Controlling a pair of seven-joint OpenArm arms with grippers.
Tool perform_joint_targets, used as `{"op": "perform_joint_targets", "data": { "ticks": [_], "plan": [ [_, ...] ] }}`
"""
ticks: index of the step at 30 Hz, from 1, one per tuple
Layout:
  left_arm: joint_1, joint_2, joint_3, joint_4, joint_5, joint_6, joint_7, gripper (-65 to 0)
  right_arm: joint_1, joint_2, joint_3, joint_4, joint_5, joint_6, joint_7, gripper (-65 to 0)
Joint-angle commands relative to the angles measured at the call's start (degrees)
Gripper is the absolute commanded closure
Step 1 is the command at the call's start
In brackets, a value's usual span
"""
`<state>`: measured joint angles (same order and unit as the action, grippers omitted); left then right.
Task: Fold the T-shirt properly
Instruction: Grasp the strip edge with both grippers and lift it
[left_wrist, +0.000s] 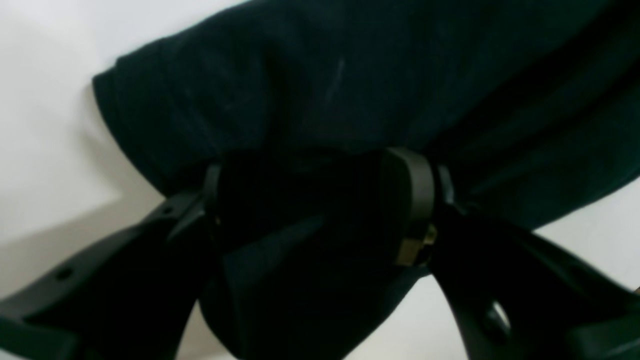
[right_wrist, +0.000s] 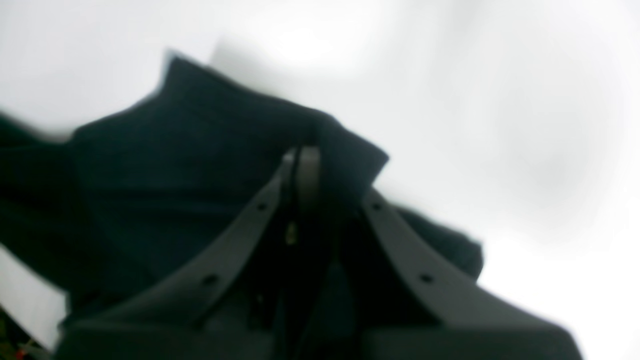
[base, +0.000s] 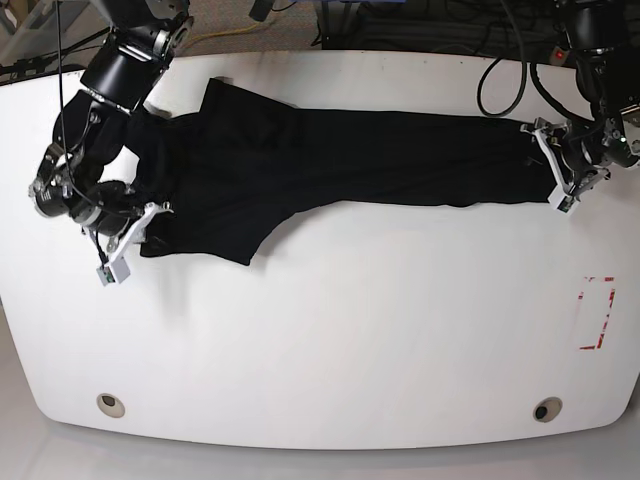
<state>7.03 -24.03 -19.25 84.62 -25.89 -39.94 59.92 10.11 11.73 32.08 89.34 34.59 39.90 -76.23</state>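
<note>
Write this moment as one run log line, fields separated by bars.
T-shirt: stretched on table | left hand: part open over T-shirt | right hand: shut on T-shirt

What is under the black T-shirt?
The white table lies under the T-shirt; it shows all around the cloth. Whether anything else lies beneath cannot be seen, because the cloth covers that part.

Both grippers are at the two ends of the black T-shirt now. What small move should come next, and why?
Probably lay the right gripper's end down and let go. The right gripper is shut on the T-shirt at one end, and the left gripper is part open over the other. The shirt lies stretched long across the white table, so laying the held end down would keep it stretched for the fold.
</note>
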Motion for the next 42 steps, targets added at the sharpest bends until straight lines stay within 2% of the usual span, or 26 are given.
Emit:
{"op": "perform_joint_targets", "data": {
  "ticks": [1,8,11,16,18,21,25,30,34,42],
  "plan": [
    [-0.2,-0.2,-0.2,0.6,1.0,-0.1,0.2,-35.8,-1.7,2.0,1.7,4.2,5.5,0.1,0.7,0.0],
    [-0.2,-0.3,1.2,0.5,1.0,-0.1,0.2,-35.8,-9.7,4.1,2.5,5.3,14.9,0.1,0.6,0.0],
    [-0.2,-0.4,1.4,0.6,1.0,-0.1,0.2,-35.8,-12.2,4.6,2.6,5.3,17.1,0.1,0.8,0.0],
    [-0.2,-0.4,1.4,0.5,1.0,-0.1,0.2,-35.8,-13.8,4.6,6.7,4.2,14.9,0.1,0.9,0.0],
    [-0.2,-0.4,1.4,0.5,1.0,-0.1,0.2,-35.8,-13.7,4.6,7.6,2.7,12.4,0.1,1.2,-5.9],
    [-0.2,-0.4,1.4,0.5,1.0,-0.1,0.2,-35.8,-13.7,4.9,8.5,0.1,8.3,0.1,4.5,-17.1],
    [-0.2,-0.4,1.4,0.5,1.0,-0.1,0.2,-35.8,-13.8,7.9,7.0,-4.9,3.8,0.1,9.2,-32.5],
    [-0.3,-0.4,1.4,0.6,0.9,-0.1,0.2,-35.8,-14.1,10.2,7.5,-7.9,3.3,0.1,12.1,-46.6],
    [-0.3,-0.3,1.4,0.9,0.5,-0.1,0.2,-35.8,-15.3,11.1,7.6,-3.8,5.7,0.1,11.0,-50.6],
    [-1.6,-0.1,1.4,0.6,0.5,-0.1,0.2,-35.8,-18.0,9.6,10.0,11.8,23.3,0.1,1.1,-50.3]
  ]
}}
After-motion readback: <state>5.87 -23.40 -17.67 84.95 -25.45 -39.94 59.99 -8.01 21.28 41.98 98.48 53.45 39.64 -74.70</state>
